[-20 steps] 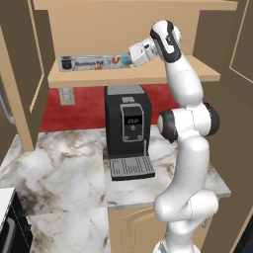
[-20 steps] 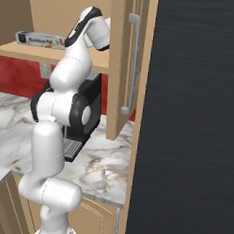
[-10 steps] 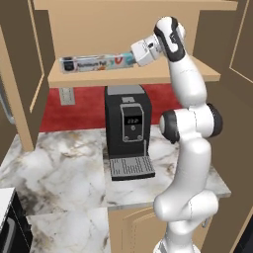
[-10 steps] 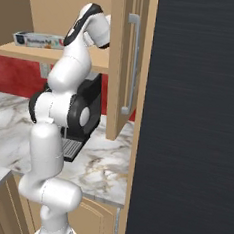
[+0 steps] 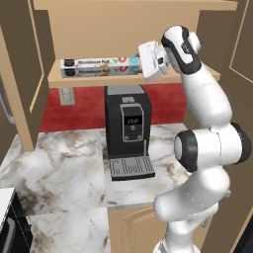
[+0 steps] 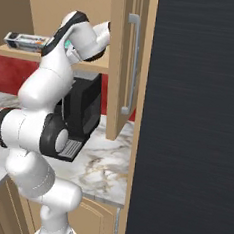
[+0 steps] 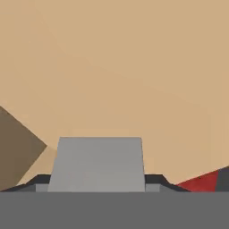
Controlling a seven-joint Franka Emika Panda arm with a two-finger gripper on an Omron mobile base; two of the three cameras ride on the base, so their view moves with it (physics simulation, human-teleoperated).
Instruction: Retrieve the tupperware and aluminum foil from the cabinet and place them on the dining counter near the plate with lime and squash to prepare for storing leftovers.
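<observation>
Arm raised, claw (image 5: 141, 63) high

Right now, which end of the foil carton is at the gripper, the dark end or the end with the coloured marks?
The end with the coloured marks. The aluminum foil is held off the front of the cabinet shelf, and the gripper is at its right end; the dark end points left, away from the hand.

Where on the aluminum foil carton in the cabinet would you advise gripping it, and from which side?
Grip the aluminum foil near its right end, across its narrow width, coming from the open front of the cabinet. It is too long to span end to end, and that end is where the gripper already sits.
</observation>
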